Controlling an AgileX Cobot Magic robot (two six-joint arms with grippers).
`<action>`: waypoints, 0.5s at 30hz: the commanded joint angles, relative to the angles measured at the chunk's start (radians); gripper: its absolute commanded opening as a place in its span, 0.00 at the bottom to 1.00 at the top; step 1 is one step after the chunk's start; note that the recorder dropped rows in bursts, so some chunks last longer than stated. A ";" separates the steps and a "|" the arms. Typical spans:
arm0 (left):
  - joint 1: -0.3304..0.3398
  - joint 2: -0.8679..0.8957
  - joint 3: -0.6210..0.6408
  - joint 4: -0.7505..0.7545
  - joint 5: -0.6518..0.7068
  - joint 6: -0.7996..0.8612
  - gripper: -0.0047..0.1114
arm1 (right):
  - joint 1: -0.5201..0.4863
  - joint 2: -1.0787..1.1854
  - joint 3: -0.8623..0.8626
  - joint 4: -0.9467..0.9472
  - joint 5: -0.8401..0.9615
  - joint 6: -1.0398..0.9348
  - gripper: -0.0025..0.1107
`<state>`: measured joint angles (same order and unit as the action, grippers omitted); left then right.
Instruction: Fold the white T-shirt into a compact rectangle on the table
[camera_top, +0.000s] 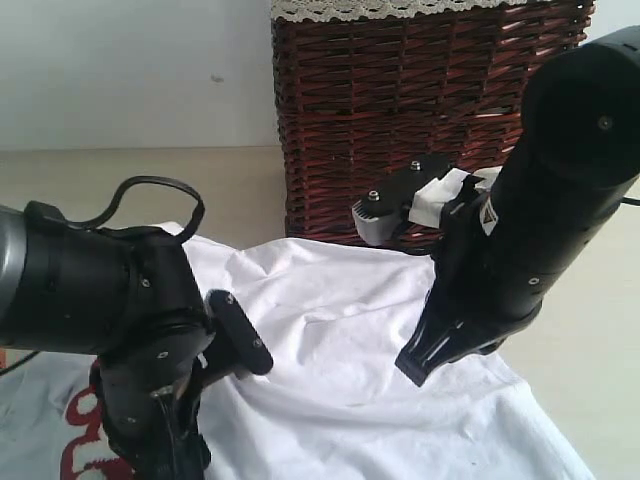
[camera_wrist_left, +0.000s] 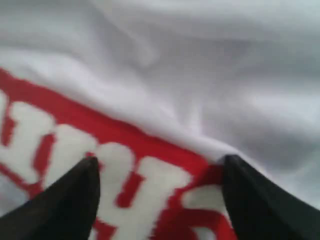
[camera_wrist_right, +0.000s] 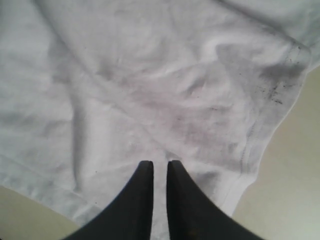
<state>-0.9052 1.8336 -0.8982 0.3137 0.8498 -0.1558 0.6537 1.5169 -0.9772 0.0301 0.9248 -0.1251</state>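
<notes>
The left end effector (camera_wrist_left: 160, 172) stands open over the red-edged lettering (camera_wrist_left: 125, 150). Closing here may pinch only one layer and drag the fold askew. The right end effector (camera_wrist_right: 160, 165) is closed near a hemmed edge, apparently holding nothing. The white T-shirt (camera_top: 340, 330) lies rumpled on the desk (camera_top: 600, 370). The wicker basket (camera_top: 400, 110) just behind it limits reach.
</notes>
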 joint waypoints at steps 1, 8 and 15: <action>-0.004 0.026 0.002 -0.270 -0.006 0.222 0.40 | -0.003 -0.002 -0.005 -0.013 -0.020 -0.011 0.13; 0.054 -0.018 0.002 -0.274 0.035 0.200 0.04 | -0.036 0.124 0.035 -0.114 -0.126 0.078 0.02; 0.234 -0.046 0.035 -0.314 0.050 0.117 0.04 | -0.102 0.310 0.036 -0.054 -0.256 0.093 0.02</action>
<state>-0.7310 1.7952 -0.8909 0.0180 0.8888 -0.0158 0.5717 1.7631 -0.9472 -0.0428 0.7309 -0.0387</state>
